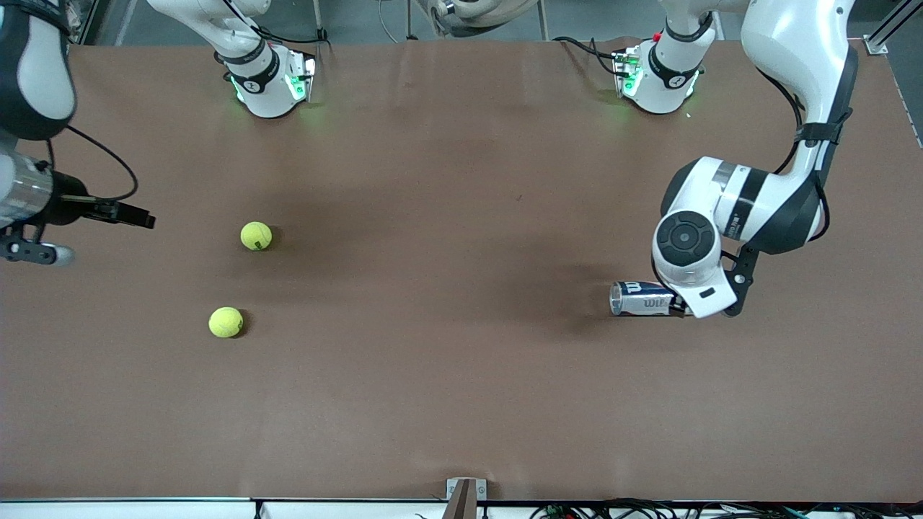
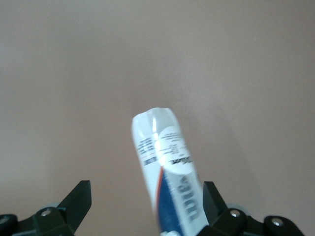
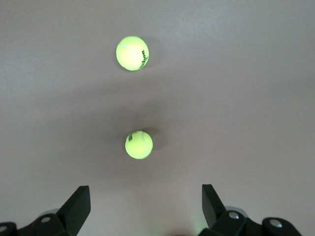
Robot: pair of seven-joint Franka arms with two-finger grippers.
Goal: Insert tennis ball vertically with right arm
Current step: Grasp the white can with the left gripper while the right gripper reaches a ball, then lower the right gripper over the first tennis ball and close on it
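Observation:
Two yellow-green tennis balls lie on the brown table toward the right arm's end, one (image 1: pixel 256 236) farther from the front camera than the other (image 1: pixel 226 322). Both show in the right wrist view (image 3: pixel 132 53) (image 3: pixel 139 144). My right gripper (image 1: pixel 40 252) hangs open and empty in the air at the right arm's end of the table, apart from both balls; its fingers (image 3: pixel 78 204) stand wide. A white and blue tennis-ball can (image 1: pixel 642 298) lies on its side toward the left arm's end. My left gripper (image 2: pixel 146 206) is open above the can (image 2: pixel 167 162).
The two arm bases (image 1: pixel 270 83) (image 1: pixel 656 79) stand along the table's edge farthest from the front camera. A small bracket (image 1: pixel 465 494) sits at the table's nearest edge. Bare brown table (image 1: pixel 447 288) lies between the balls and the can.

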